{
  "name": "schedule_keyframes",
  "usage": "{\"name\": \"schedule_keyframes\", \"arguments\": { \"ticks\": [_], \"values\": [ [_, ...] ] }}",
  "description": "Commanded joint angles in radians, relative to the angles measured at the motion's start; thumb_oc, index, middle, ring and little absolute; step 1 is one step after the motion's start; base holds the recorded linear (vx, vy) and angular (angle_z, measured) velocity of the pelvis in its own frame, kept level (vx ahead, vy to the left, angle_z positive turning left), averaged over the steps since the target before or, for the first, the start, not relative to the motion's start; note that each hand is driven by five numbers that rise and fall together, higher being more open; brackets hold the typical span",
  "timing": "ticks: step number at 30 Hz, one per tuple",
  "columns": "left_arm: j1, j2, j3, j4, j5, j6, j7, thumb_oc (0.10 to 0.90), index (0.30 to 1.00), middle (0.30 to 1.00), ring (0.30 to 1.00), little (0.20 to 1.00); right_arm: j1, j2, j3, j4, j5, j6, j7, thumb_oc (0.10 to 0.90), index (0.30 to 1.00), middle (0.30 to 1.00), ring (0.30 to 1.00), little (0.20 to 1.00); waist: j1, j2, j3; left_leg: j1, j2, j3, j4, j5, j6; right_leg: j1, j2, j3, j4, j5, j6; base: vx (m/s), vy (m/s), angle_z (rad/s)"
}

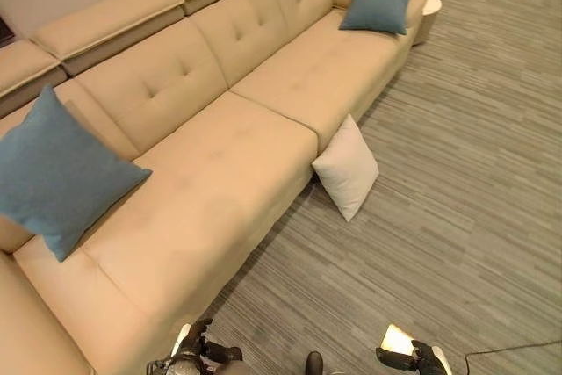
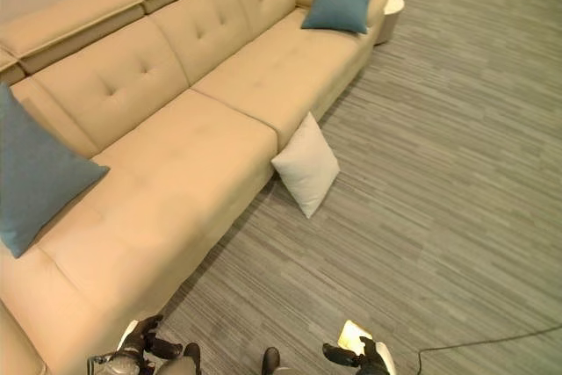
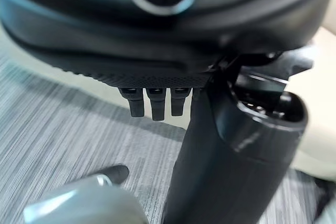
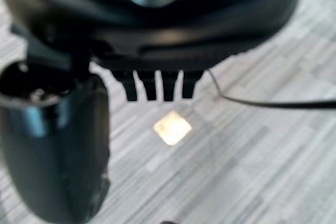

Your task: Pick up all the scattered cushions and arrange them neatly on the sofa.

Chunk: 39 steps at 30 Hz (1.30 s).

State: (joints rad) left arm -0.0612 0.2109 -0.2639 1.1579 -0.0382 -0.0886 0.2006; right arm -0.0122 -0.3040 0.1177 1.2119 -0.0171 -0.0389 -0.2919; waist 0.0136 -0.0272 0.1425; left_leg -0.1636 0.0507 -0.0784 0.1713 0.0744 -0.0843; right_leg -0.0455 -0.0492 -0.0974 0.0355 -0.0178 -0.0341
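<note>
Left eye view: the left hand [image 1: 195,353] and the right hand [image 1: 420,359] are hanging low at the near edge, above the carpet [image 1: 457,217]. In each wrist view the fingers [image 3: 157,103] are showing as short, loosely straight stubs, and the right hand's fingers [image 4: 157,86] are the same; both hands are holding nothing.

The white cushion [image 1: 347,167] is standing on one corner on the carpet, leaning against the front face of the sofa [image 1: 228,155]. This is the one cushion that is off the seat. One teal cushion [image 1: 57,173] is propped against the backrest at the near left end. A second teal cushion [image 1: 378,2] is resting at the far end, by the armrest.

Risk assessment:
- The white cushion is balancing on a corner. A one-sided touch is likely to tip it flat or slide it along the sofa front, out of reach.
- Soft filling is likely to compress and slip from a shallow pinch. A deep grasp on an edge, or a two-handed clamp, looks safer.
- The cushion is lying well ahead of both hands and low down. Reaching it is likely calling for a step forward and a bend, which is threatening balance.

Surface and room: the carpet is grey with fine stripes and appears level. The sofa is long and beige with tufted backrests. A round pale side table [image 1: 428,8] is standing beyond the far armrest.
</note>
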Motion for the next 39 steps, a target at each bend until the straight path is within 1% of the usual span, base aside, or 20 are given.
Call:
{"name": "schedule_keyframes", "arguments": {
  "ticks": [1,5,9,12,13,14,16,17,18,20,21,23,26,29,32,34,35,36,38,39],
  "values": [
    [-0.03,-0.018,-0.003,-0.014,0.004,-0.029,-0.001,0.8,0.9,0.9,0.9,0.9,0.011,-0.042,-0.012,0.016,0.01,-0.009,-0.037,0.8,0.9,0.9,0.9,0.9,0.01,0.002,0.017,-0.064,-0.147,0.001,-0.009,-0.122,0.073,0.025,0.028,0.041,-0.014,-0.034,0.11,0.14,0.009,-0.52],
    [-0.024,-0.024,-0.002,-0.005,0.012,-0.026,-0.007,0.8,0.9,0.9,0.9,0.9,0.011,-0.043,-0.012,0.024,0.007,-0.003,-0.029,0.8,0.9,0.9,0.9,0.9,0.016,0.011,0.006,-0.05,-0.151,-0.004,-0.04,-0.112,0.079,0.048,0.059,0.109,-0.008,-0.052,0.107,0.13,0.036,-0.71],
    [-0.015,-0.02,0.002,-0.009,0.006,-0.024,-0.013,0.8,0.9,0.9,0.9,0.9,0.019,-0.039,-0.032,0.031,0.021,0.002,-0.026,0.8,0.9,0.9,0.9,0.9,0.015,0.007,-0.014,-0.007,-0.135,0.025,-0.054,-0.126,0.096,0.062,0.055,0.132,0.022,-0.07,0.11,0.21,0.074,-0.92],
    [-0.014,-0.007,0.002,-0.034,-0.007,-0.022,-0.017,0.8,0.9,0.9,0.9,0.9,0.018,-0.033,-0.038,0.026,0.029,0.006,-0.019,0.8,0.9,0.9,0.9,0.9,0.028,0.007,-0.017,0.031,-0.117,0.045,-0.062,-0.145,0.122,0.021,0.045,0.109,0.16,-0.075,0.137,0.14,0.044,-0.6],
    [-0.02,0.006,0.003,-0.054,-0.016,-0.02,-0.015,0.8,0.9,0.9,0.9,0.9,0.003,-0.033,-0.03,0.023,0.029,0.011,-0.015,0.8,0.9,0.9,0.9,0.9,0.023,0.012,0.003,0.046,-0.104,0.058,-0.054,-0.154,0.14,-0.055,0.033,0.098,0.307,-0.021,0.184,0.09,0.014,-0.5],
    [-0.027,0.012,0.001,-0.061,-0.022,-0.02,-0.016,0.8,0.9,0.9,0.9,0.9,-0.008,-0.031,-0.026,0.019,0.028,0.012,-0.013,0.8,0.9,0.9,0.9,0.9,0.021,0.019,0.013,0.052,-0.096,0.062,-0.05,-0.16,0.146,-0.093,0.023,0.079,0.366,-0.007,0.2,0.04,0.007,-0.5],
    [-0.032,0.016,-0.003,-0.065,-0.023,-0.021,-0.016,0.8,0.9,0.9,0.9,0.9,-0.013,-0.03,-0.023,0.018,0.027,0.012,-0.014,0.8,0.9,0.9,0.9,0.9,0.02,0.025,0.018,0.062,-0.092,0.064,-0.051,-0.168,0.15,-0.121,0.003,0.051,0.392,-0.007,0.202,0.07,-0.021,-0.44],
    [-0.035,0.019,0.0,-0.068,-0.028,-0.023,-0.011,0.8,0.9,0.9,0.9,0.9,-0.028,-0.029,-0.012,0.02,0.019,0.011,-0.016,0.8,0.9,0.9,0.9,0.9,0.022,0.03,0.015,0.091,-0.081,0.065,-0.06,-0.189,0.146,-0.128,-0.054,-0.022,0.328,-0.041,0.177,0.13,-0.053,-0.12],
    [-0.035,0.018,0.0,-0.068,-0.028,-0.023,-0.011,0.8,0.9,0.9,0.9,0.9,-0.028,-0.029,-0.012,0.02,0.019,0.011,-0.016,0.8,0.9,0.9,0.9,0.9,0.022,0.031,0.016,0.092,-0.08,0.065,-0.06,-0.189,0.146,-0.127,-0.054,-0.023,0.328,-0.041,0.177,0.18,-0.124,-0.12],
    [-0.04,0.021,0.001,-0.06,-0.036,-0.025,-0.008,0.8,0.9,0.9,0.9,0.9,-0.044,-0.033,0.004,0.019,0.011,0.01,-0.01,0.8,0.9,0.9,0.9,0.9,0.021,0.032,0.008,0.125,-0.072,0.069,-0.083,-0.209,0.14,-0.156,-0.081,-0.063,0.226,-0.023,0.157,0.22,-0.182,-0.4],
    [-0.041,0.019,-0.001,-0.047,-0.032,-0.027,-0.008,0.8,0.9,0.9,0.9,0.9,-0.046,-0.036,0.017,0.018,0.004,0.013,-0.007,0.8,0.9,0.9,0.9,0.9,0.009,0.033,0.004,0.164,-0.074,0.063,-0.105,-0.223,0.134,-0.188,-0.076,-0.047,0.136,0.02,0.162,0.26,-0.179,-0.5],
    [-0.041,0.014,-0.004,-0.033,-0.028,-0.028,-0.011,0.8,0.9,0.9,0.9,0.9,-0.041,-0.034,0.017,0.021,0.008,0.019,-0.004,0.8,0.9,0.9,0.9,0.9,-0.008,0.035,-0.002,0.2,-0.069,0.043,-0.125,-0.233,0.121,-0.195,-0.056,-0.013,0.109,0.035,0.17,0.26,-0.203,-0.44],
    [-0.026,0.004,-0.001,-0.016,-0.023,-0.027,-0.01,0.8,0.9,0.9,0.9,0.9,-0.025,-0.026,0.017,0.02,0.01,0.017,0.0,0.8,0.9,0.9,0.9,0.9,-0.015,0.032,-0.018,0.226,-0.056,0.048,-0.128,-0.247,0.106,-0.161,-0.052,-0.024,0.079,0.04,0.16,0.31,-0.319,0.3],
    [-0.031,-0.024,-0.008,-0.016,-0.052,-0.022,-0.023,0.8,0.9,0.9,0.9,0.9,-0.027,-0.038,0.002,0.011,0.033,0.0,-0.007,0.8,0.9,0.9,0.9,0.9,-0.021,0.031,0.003,0.119,-0.012,0.072,0.096,-0.188,0.054,-0.092,-0.055,-0.057,0.058,0.013,0.123,0.11,-0.3,0.21],
    [-0.037,-0.033,-0.022,-0.05,-0.067,-0.024,-0.029,0.8,0.9,0.9,0.9,0.9,-0.024,-0.056,-0.002,-0.002,0.043,-0.002,-0.014,0.8,0.9,0.9,0.9,0.9,-0.018,0.02,0.04,0.002,0.035,0.114,0.304,-0.118,0.048,-0.055,-0.057,-0.085,0.06,-0.019,0.082,0.06,-0.229,0.04],
    [-0.039,-0.034,-0.025,-0.058,-0.075,-0.023,-0.028,0.8,0.9,0.9,0.9,0.9,-0.024,-0.057,-0.002,-0.003,0.044,0.0,-0.012,0.8,0.9,0.9,0.9,0.9,-0.013,0.019,0.044,-0.014,0.028,0.115,0.323,-0.128,0.054,-0.043,-0.05,-0.083,0.058,-0.028,0.076,0.15,-0.137,0.0],
    [-0.038,-0.04,-0.029,-0.054,-0.075,-0.018,-0.026,0.8,0.9,0.9,0.9,0.9,-0.021,-0.057,0.003,-0.002,0.045,0.0,-0.009,0.8,0.9,0.9,0.9,0.9,0.001,0.017,0.044,-0.043,-0.029,0.092,0.296,-0.165,0.064,-0.017,-0.041,-0.077,0.051,-0.042,0.077,0.16,-0.09,-0.03],
    [-0.038,-0.04,-0.029,-0.054,-0.075,-0.018,-0.026,0.8,0.9,0.9,0.9,0.9,-0.021,-0.057,0.003,-0.002,0.045,0.0,-0.009,0.8,0.9,0.9,0.9,0.9,-0.001,0.015,0.042,-0.045,-0.031,0.092,0.292,-0.161,0.064,-0.019,-0.043,-0.078,0.05,-0.041,0.078,0.25,-0.116,0.02],
    [-0.039,-0.042,-0.032,-0.045,-0.069,-0.019,-0.028,0.8,0.9,0.9,0.9,0.9,-0.017,-0.059,0.008,0.002,0.038,-0.001,-0.007,0.8,0.9,0.9,0.9,0.9,0.009,0.013,0.033,-0.053,-0.071,0.088,0.2,-0.191,0.074,0.003,-0.036,-0.076,0.041,-0.058,0.084,0.24,-0.077,0.0],
    [-0.041,-0.042,-0.031,-0.04,-0.063,-0.018,-0.03,0.8,0.9,0.9,0.9,0.9,-0.018,-0.06,0.009,0.003,0.036,-0.001,-0.007,0.8,0.9,0.9,0.9,0.9,0.014,0.016,0.026,-0.074,-0.085,0.091,0.153,-0.177,0.074,0.018,-0.026,-0.078,0.035,-0.066,0.084,0.43,-0.093,-0.03]
  ]
}}
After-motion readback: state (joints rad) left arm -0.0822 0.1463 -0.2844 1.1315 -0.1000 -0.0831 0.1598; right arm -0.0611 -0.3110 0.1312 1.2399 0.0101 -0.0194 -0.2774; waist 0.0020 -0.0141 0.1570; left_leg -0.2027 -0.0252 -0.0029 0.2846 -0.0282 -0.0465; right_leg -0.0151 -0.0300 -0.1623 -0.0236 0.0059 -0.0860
